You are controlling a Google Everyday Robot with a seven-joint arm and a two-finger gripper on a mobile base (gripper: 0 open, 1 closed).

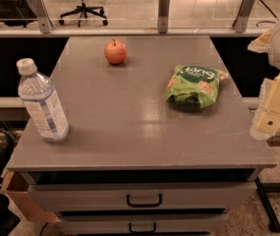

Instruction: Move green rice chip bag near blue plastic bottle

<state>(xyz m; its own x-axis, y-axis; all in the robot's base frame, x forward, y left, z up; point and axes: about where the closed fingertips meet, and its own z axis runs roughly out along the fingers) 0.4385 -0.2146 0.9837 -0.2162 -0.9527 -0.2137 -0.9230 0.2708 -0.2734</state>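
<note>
The green rice chip bag (195, 85) lies flat on the right half of the grey cabinet top (129, 122), its dark green logo facing up. The blue plastic bottle (42, 102) stands upright at the left front corner, white cap on top. My gripper (267, 124) hangs at the right edge of the view, beyond the cabinet's right side, to the right of the bag and a little nearer the front. It is apart from the bag and holds nothing that I can see.
A red apple (115, 51) sits at the back middle of the top. A glass rail with metal posts (163, 6) runs behind the cabinet. Drawers with black handles (144, 200) are below the front edge. A cardboard box (19, 193) stands at lower left.
</note>
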